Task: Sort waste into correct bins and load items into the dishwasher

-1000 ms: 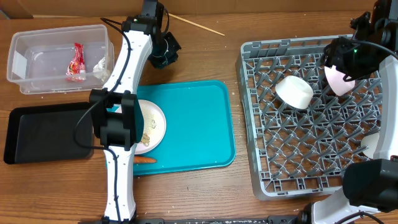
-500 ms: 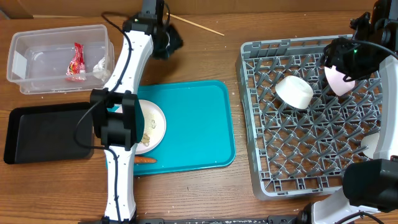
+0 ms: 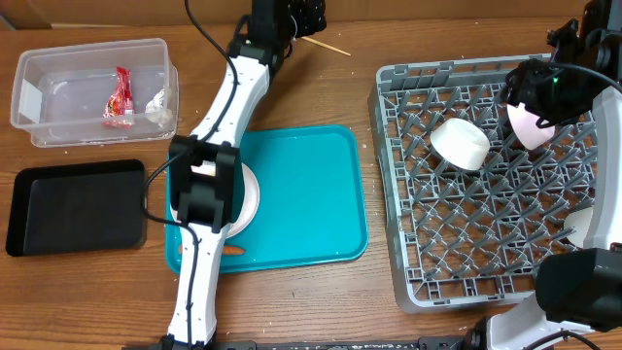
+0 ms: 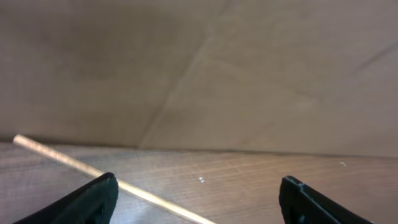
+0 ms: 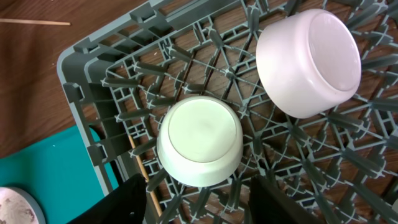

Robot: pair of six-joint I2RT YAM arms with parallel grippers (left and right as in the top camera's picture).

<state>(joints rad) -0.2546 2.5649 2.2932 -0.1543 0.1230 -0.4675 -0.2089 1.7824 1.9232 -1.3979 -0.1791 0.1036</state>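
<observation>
Left arm reaching to the far edge of the table for a chopstick. The left gripper (image 4: 198,186) has its jaws spread wide and holds nothing; bare wood and part of the chopstick show between the two fingers. The wooden chopstick (image 4: 68,163) lies flat on the table, in the open strip between the clear tub (image 3: 92,58) and the grey dish rack (image 3: 394,175), beyond the teal tray (image 3: 311,185). In the left wrist view its long axis runs obliquely from upper left towards bottom centre. It passes close by the left finger rather than midway between the jaws. The stick is thus off-centre and skewed to the closing line, so the coming move probably calls for a sideways shift and a turn of the wrist before descent. The left arm is plainly the nearer. The right gripper (image 5: 202,193) hangs over the rack, well apart from the chopstick. Its jaws are parted and empty above an upturned small white cup (image 5: 199,140) and a pale pink bowl (image 5: 309,59).
</observation>
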